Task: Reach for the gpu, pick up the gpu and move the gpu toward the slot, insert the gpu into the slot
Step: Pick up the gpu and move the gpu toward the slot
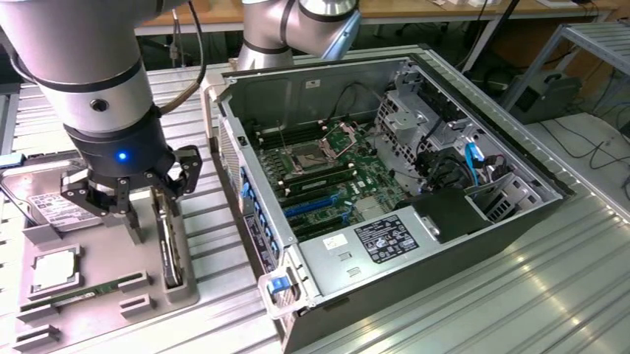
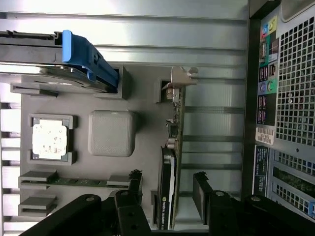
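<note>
**Gripper astride the GPU, card not yet lifted**

The aluminium-profile table [image 1: 551,280] carried an open computer case [image 1: 340,254] lying on its side and, toward the exterior view's left, a grey parts tray [image 2: 142,98]. The Universal Robots arm [image 1: 84,74] stood over that tray, well apart from the case. Inside the case lay the green motherboard [image 1: 367,177], and the long blue slot [image 1: 317,201] on it had no card in it.

On the tray, the gpu [image 2: 168,187] stood on edge in its holder, with its silver bracket [image 2: 179,81] at the end away from the wrist camera. The gripper [image 1: 150,221] was down at the card with its jaws spread wide. One of its fingers [image 2: 199,189] stood on each side of the gpu, each with a visible gap, so nothing was clamped.

The tray also held a hard drive [image 2: 74,73] with a blue handle [image 2: 83,54], a processor [image 2: 49,137] in its frame and a narrow memory stick [image 2: 78,182].

By my judgement the reach was all but complete. The grasp, the carry to the case and the insertion remained undone.
</note>
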{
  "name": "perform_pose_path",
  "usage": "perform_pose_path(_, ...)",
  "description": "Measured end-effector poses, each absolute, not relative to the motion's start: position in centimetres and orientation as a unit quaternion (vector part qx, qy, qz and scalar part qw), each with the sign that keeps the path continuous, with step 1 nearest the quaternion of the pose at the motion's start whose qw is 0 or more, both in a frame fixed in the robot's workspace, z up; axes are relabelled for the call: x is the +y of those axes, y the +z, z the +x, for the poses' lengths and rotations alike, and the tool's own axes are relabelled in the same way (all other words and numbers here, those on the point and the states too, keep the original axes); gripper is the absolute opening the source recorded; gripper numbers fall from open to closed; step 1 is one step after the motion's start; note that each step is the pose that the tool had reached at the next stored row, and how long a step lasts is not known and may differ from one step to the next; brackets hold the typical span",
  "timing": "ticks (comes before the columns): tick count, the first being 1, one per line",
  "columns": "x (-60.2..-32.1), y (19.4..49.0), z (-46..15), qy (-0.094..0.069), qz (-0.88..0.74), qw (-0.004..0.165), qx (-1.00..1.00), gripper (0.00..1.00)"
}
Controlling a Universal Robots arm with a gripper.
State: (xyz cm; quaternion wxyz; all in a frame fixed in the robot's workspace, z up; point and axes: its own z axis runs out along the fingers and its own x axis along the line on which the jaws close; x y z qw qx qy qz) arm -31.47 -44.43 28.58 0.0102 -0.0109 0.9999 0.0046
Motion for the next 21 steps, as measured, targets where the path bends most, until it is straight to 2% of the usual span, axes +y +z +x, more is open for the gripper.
perform_pose_path(21,-45.3,25.3,-31.2,0.004,0.013,0.010,1.000,0.54)
